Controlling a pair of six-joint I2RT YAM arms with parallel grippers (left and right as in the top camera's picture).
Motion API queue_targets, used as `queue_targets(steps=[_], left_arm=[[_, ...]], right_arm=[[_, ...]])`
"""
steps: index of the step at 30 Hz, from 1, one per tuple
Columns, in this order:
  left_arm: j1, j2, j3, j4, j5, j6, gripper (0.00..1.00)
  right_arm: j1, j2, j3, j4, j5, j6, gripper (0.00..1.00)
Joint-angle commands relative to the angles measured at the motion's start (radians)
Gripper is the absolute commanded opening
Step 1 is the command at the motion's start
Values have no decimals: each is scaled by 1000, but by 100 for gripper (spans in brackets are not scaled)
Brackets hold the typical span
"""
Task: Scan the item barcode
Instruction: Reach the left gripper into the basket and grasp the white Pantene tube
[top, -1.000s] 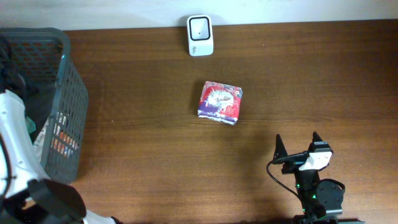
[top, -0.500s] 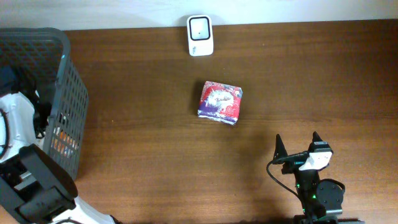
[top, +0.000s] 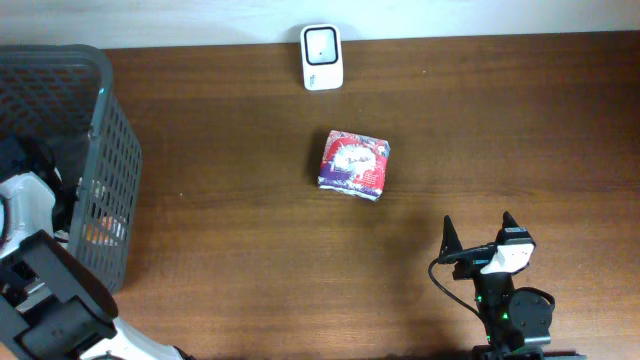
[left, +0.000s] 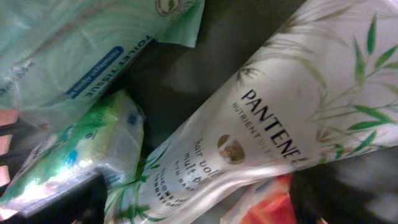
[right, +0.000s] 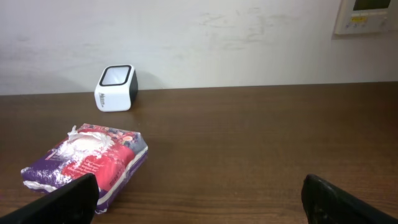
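The right claw (top: 477, 224) sits spread wide and empty at the near edge of the surface (top: 250, 260). The red-and-purple packet (top: 353, 164) lies well ahead, to its left, with the scanner (top: 322, 57) beyond it. Inside the basket (top: 112, 170), the left claw (left: 208, 198) straddles a Pantene tube (left: 267, 118); whether it grips, I cannot tell.

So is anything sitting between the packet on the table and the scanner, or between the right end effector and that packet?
Nothing visible does. Only bare table lies between the packet and the scanner, and between the right end effector and the packet. The basket stands off to the left.
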Motion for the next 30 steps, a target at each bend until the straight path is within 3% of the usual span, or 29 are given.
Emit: queue_targets(steps=[1, 2, 4, 5, 9, 10, 13, 15, 25, 30], left_arm=[[13, 8, -17, 5, 106, 9, 55], [13, 8, -29, 5, 106, 9, 42], [13, 8, -50, 5, 108, 9, 36], [13, 8, -58, 5, 118, 9, 38], [13, 7, -47, 27, 125, 8, 59], [13, 7, -33, 27, 125, 8, 60], [13, 7, 51, 22, 223, 8, 58], [13, 7, 65, 27, 324, 9, 51], [13, 8, -64, 55, 274, 9, 52], [13, 7, -45, 68, 284, 8, 20]], right_arm=[[6, -7, -7, -4, 12, -7, 99], [6, -7, -7, -4, 12, -7, 99], [6, -7, -7, -4, 12, -7, 99], [6, -7, -7, -4, 12, -7, 99], [6, -7, -7, -4, 12, -7, 99], [6, -7, -7, -4, 12, -7, 99], [6, -7, -7, -4, 12, -7, 99], [6, -7, -7, -4, 12, -7, 99], [6, -7, -7, -4, 12, -7, 99], [6, -7, -7, -4, 12, -7, 99]])
